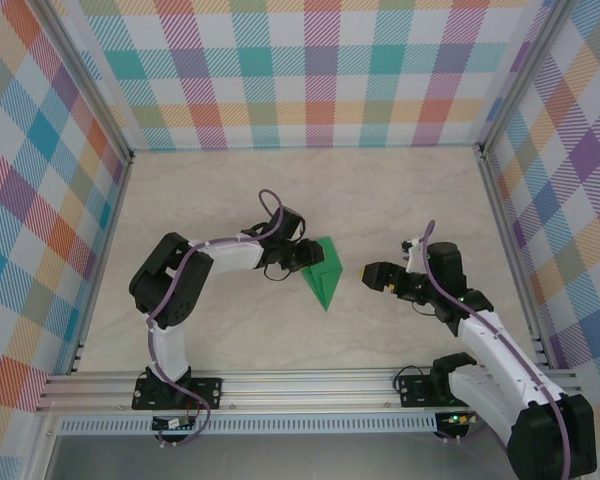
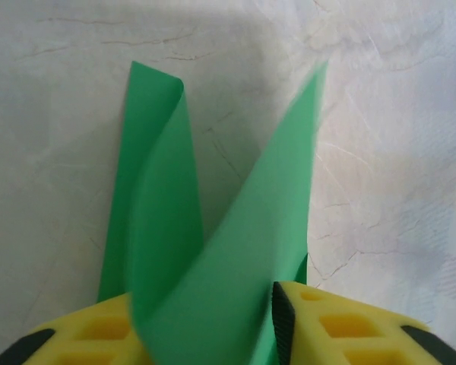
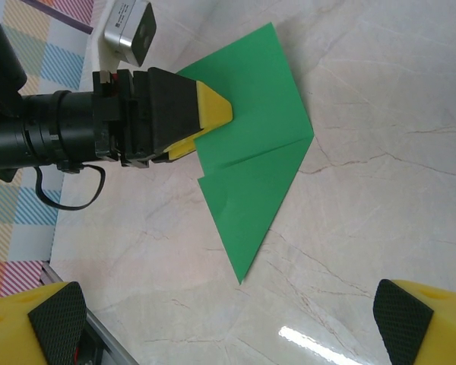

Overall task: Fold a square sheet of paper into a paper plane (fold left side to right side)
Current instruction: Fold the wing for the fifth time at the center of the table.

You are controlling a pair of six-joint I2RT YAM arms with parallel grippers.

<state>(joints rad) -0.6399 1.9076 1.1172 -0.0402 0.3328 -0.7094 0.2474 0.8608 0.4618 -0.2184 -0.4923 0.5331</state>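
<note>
Bright, even overhead light; shadows on the bench (image 1: 280, 180) are soft and faint. A small glare streak sits low in the right wrist view. The green paper (image 2: 235, 258) close to the left wrist lens is blurred

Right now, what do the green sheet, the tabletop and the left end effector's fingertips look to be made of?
Green sheet: thin matte paper; it shows sharp creases and curling flaps.
Tabletop: marble-look surface, probably laminate; it shows a glossy glare spot.
Left end effector fingertips: yellow, likely moulded plastic, with black pads.
</note>
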